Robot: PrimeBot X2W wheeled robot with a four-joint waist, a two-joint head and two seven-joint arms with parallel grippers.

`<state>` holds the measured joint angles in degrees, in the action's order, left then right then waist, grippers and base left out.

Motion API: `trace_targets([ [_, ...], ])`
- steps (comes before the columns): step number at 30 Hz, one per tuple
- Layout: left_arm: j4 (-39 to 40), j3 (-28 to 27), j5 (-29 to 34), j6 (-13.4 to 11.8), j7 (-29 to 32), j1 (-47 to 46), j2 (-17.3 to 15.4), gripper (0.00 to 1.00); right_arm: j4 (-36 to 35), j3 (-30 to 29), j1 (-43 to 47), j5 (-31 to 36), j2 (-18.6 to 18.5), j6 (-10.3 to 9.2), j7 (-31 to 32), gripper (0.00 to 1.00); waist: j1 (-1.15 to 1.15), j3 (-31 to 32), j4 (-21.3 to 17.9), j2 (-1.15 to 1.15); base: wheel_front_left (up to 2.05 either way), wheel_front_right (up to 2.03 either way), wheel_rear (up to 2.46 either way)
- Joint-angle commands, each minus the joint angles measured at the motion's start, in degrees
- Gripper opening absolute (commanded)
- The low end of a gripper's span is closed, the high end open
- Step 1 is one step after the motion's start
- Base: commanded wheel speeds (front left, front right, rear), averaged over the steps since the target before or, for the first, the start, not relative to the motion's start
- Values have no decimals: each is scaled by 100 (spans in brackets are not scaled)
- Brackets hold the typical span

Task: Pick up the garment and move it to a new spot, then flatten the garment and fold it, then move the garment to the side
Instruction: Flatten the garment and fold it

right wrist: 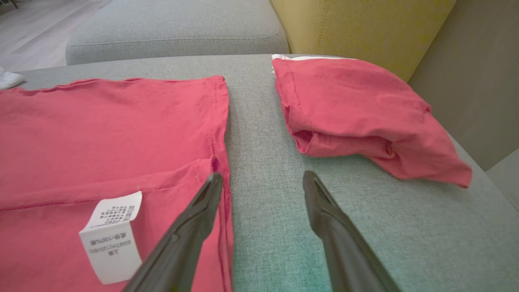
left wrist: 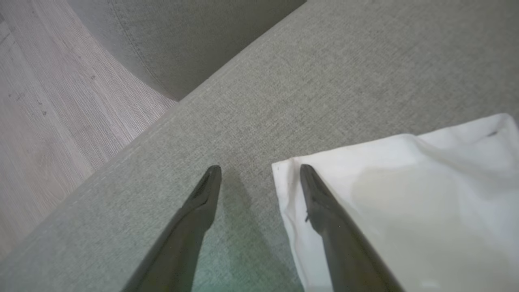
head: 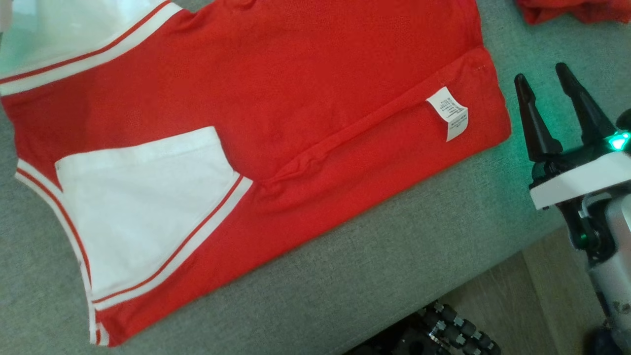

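1. The right gripper [head: 541,74] hangs just off the hem end of the garment [head: 296,98], its fingers spread wide and holding nothing. From its own wrist view, one finger lies over the hem edge and the other over bare cushion.
2. The left gripper [left wrist: 259,168] is likewise wide apart and empty. One finger is above the corner of a white sleeve [left wrist: 405,202], the other above the grey seat [head: 394,256].
3. The red garment lies spread flat on that seat. Its near long edge is already turned inward, with the care label [head: 448,113] showing on the flap, so I judge folding is under way.
4. Next, I'd guess, each gripper must drop and pinch its end cleanly, taking all layers without dragging the flap open.
5. The long axis runs across the seat, rising towards the robot's right in the head view. The collar points left and the hem right.
6. A second red bundle [right wrist: 365,113] sits well apart, beyond the hem.
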<state>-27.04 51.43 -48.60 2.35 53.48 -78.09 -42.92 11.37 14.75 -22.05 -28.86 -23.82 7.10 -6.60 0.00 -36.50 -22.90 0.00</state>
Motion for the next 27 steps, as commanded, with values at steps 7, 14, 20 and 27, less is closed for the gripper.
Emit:
trace_targets([
  [7, 169, -255, -293, 48, 314, -197, -203, 0, 30, 41, 2, -103, -146, 39, -114, 100, 0, -48, -11, 0, 0, 0, 0],
  [14, 379, -404, -375, 73, -53, -193, -169, 0, 91, -77, -226, -257, -286, 39, 51, 100, 0, 6, 131, 0, 0, 0, 0],
  [20, 515, -484, -454, 240, -495, -262, 64, 0, 97, -56, -630, -511, -516, 39, 573, 100, 0, 107, 403, 0, 0, 0, 0],
  [27, 845, -334, -498, 417, -585, -378, 242, 0, 394, 179, -1410, -1039, -635, 39, 1503, 100, 0, 112, 712, 0, 0, 0, 0],
])
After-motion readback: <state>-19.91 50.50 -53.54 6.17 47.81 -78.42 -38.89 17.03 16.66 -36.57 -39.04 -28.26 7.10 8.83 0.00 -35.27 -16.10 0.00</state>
